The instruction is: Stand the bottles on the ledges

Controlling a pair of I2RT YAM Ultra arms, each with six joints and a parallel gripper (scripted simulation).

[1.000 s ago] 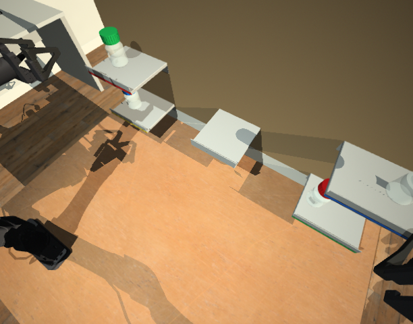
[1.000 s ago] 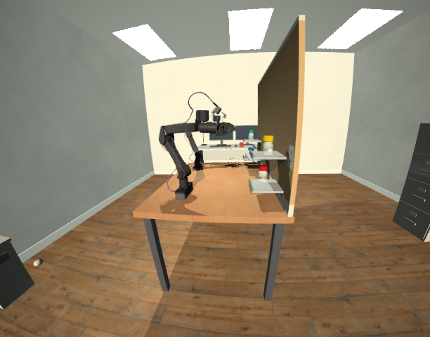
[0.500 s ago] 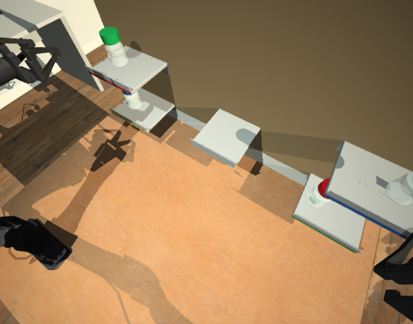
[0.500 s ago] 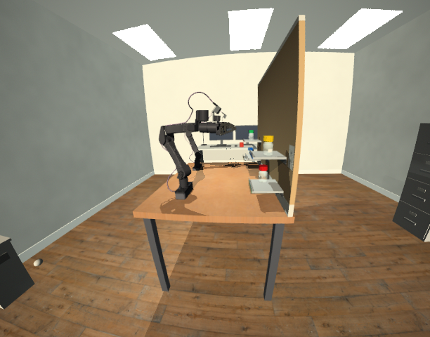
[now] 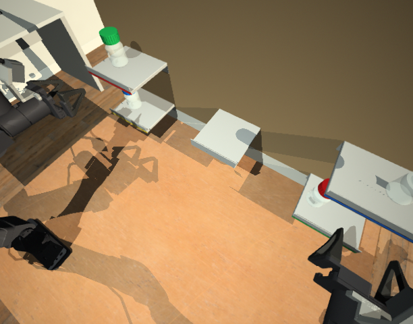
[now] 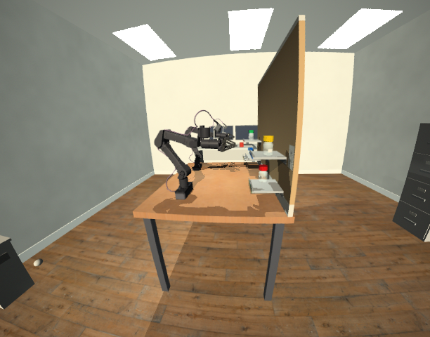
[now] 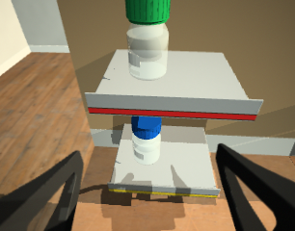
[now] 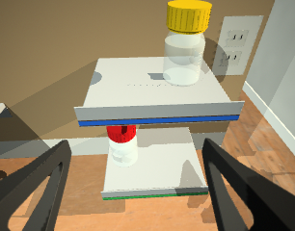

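A green-capped bottle [image 5: 113, 46] stands on the red-strip ledge [image 5: 127, 71]; it also shows in the left wrist view [image 7: 147, 40]. Under it a blue-capped bottle [image 7: 147, 140] stands on the yellow-strip ledge [image 7: 164, 166]. A yellow-capped bottle [image 8: 186, 43] stands on the blue-strip ledge [image 8: 157, 93]. A red-capped bottle [image 8: 122, 144] stands on the green-strip ledge [image 8: 154, 168] below. My left gripper [image 5: 61, 97] is open and empty, facing the left pair of ledges. My right gripper [image 5: 364, 264] is open and empty, in front of the right pair.
A fifth ledge [image 5: 227, 136] with no bottle sits on the wall between the two pairs. The brown wall [image 5: 269, 63] backs all ledges. A wall socket [image 8: 236, 47] is right of the yellow-capped bottle. A white desk [image 5: 21, 31] stands behind the left arm.
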